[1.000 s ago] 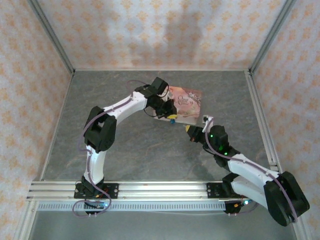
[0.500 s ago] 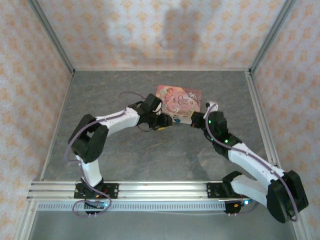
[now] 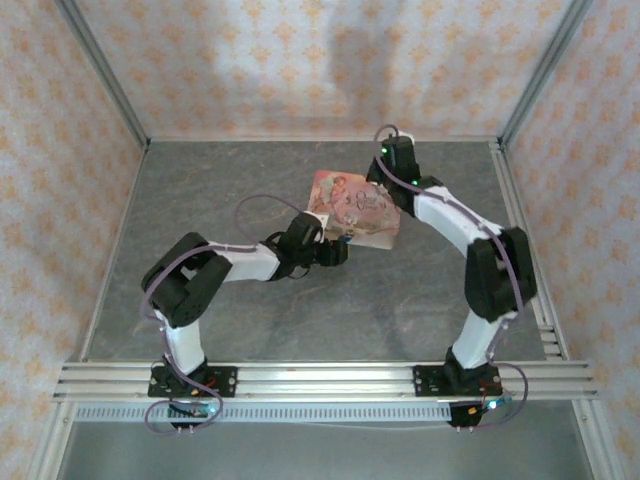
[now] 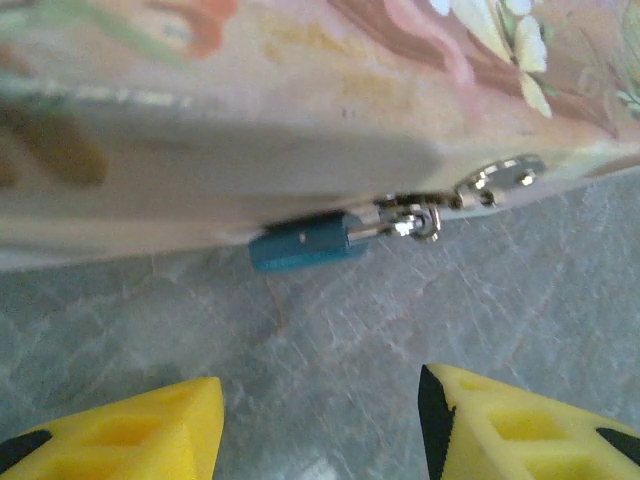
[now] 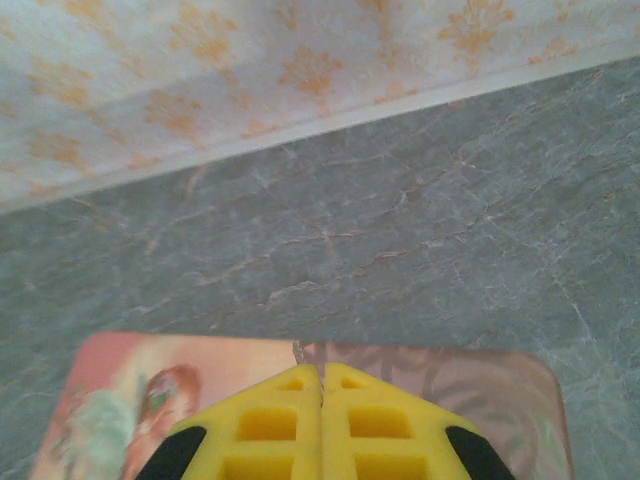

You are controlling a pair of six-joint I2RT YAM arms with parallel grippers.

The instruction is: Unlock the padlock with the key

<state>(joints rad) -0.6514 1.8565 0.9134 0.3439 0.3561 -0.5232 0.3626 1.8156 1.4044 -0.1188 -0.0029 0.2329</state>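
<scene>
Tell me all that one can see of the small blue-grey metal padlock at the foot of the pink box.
The small blue-grey metal padlock has a short block-shaped body and a shiny silver shackle. It lies on its side along the foot of the pink picture-printed box, seemingly resting on the grey stone-patterned table. The shackle hooks through the box's silver clasp. Whether it is locked I cannot tell. The open left pincer hovers before it, apart.

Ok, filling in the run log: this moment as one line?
left gripper: open, facing padlock | padlock: on box latch, not held | right gripper: shut, over box
</scene>
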